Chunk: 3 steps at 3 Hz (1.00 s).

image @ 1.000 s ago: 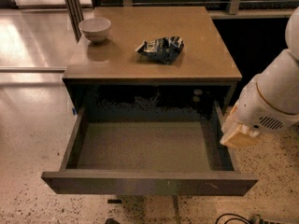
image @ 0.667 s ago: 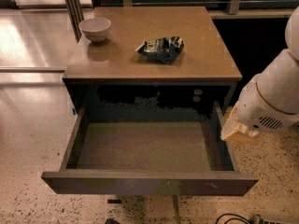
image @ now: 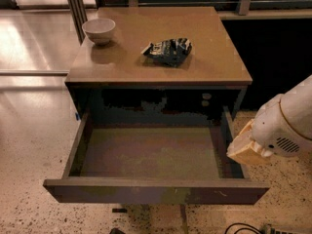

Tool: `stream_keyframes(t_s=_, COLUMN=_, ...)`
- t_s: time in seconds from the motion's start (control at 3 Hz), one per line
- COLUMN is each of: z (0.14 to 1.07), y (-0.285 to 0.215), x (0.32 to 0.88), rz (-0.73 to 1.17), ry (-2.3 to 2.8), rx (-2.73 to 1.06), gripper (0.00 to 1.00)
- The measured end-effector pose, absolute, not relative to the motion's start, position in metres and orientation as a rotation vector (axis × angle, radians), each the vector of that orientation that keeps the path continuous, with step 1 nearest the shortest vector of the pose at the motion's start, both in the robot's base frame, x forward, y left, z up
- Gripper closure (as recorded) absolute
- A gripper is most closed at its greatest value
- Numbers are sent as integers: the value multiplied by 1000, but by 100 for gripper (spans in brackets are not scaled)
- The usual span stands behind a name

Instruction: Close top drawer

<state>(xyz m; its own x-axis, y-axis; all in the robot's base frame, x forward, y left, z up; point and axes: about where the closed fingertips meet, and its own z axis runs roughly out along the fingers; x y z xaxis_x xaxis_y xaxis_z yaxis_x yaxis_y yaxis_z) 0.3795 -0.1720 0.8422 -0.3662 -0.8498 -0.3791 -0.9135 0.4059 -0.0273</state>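
Gripper (image: 242, 150) hangs at the open top drawer (image: 156, 191), right side — grip state unclear.

Speckled beige floor (image: 29, 150) in front, glossy pale floor (image: 34, 43) at left, rail (image: 195, 3) behind brown cabinet top (image: 219, 52).

A pale bowl (image: 99, 29) is seen upright at 11 o'clock on the brown cabinet top (image: 214, 57). A crumpled dark snack bag (image: 168, 51) is laid near the top's centre, at 3 o'clock from the bowl and well apart from it. Speckled floor (image: 29, 155) is seen at 9 o'clock. The gripper (image: 242, 150) is found at 3 o'clock, a dark cable (image: 242, 226) below it at 5 o'clock.
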Motion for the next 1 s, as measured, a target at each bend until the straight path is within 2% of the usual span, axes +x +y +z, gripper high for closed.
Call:
stream_keyframes(t_s=0.67, z=759, y=-108, x=312, rz=656, ry=2286, rx=-1475, gripper=100)
stream_keyframes(t_s=1.0, z=722, y=-82, x=274, rz=780, ry=2260, rx=-1538, gripper=100)
